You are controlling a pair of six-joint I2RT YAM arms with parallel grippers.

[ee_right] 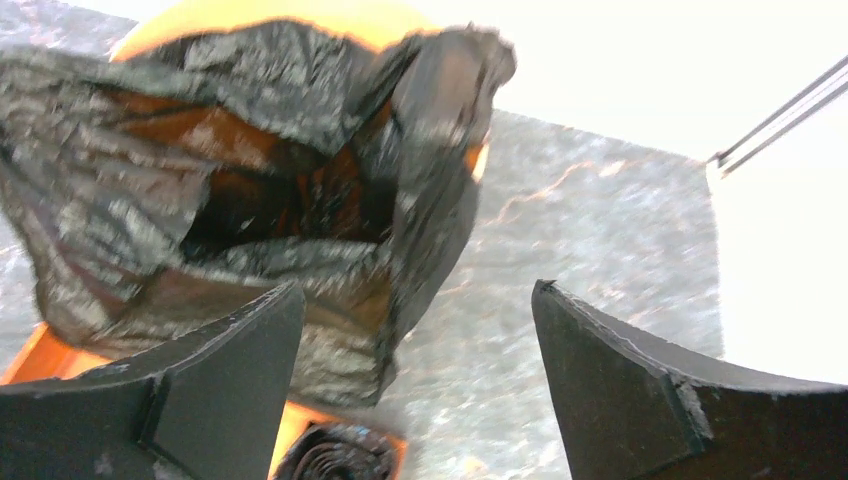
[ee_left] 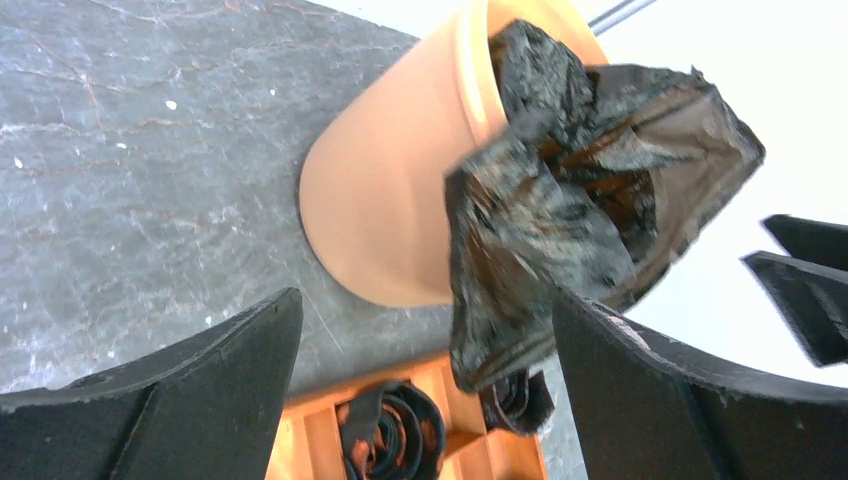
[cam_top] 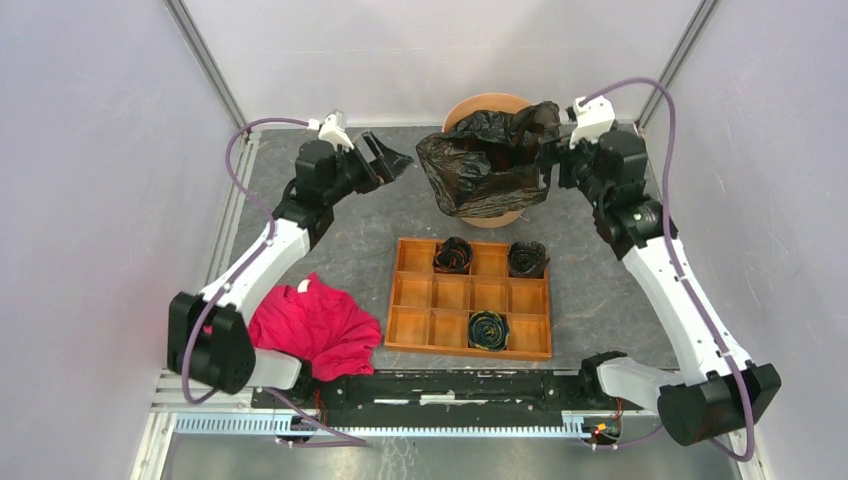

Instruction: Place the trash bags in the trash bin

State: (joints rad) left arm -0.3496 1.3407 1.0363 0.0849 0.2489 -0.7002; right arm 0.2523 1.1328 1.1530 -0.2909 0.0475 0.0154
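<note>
The black trash bag (cam_top: 488,160) hangs crumpled over the front of the round orange trash bin (cam_top: 490,103) at the back middle, its mouth gaping open. My left gripper (cam_top: 400,160) is open and empty, a short way left of the bag. My right gripper (cam_top: 552,165) is open and empty at the bag's right edge. In the left wrist view the bag (ee_left: 560,220) drapes down the bin (ee_left: 390,200), between and beyond my open gripper (ee_left: 425,330). In the right wrist view the bag (ee_right: 250,180) lies ahead-left of my open gripper (ee_right: 420,300).
A wooden compartment tray (cam_top: 470,295) with three small dark rolls, two of them (cam_top: 452,255) at its back, lies in front of the bin. A red-pink garment (cam_top: 315,325) lies near the left arm's base. Walls enclose the table on three sides.
</note>
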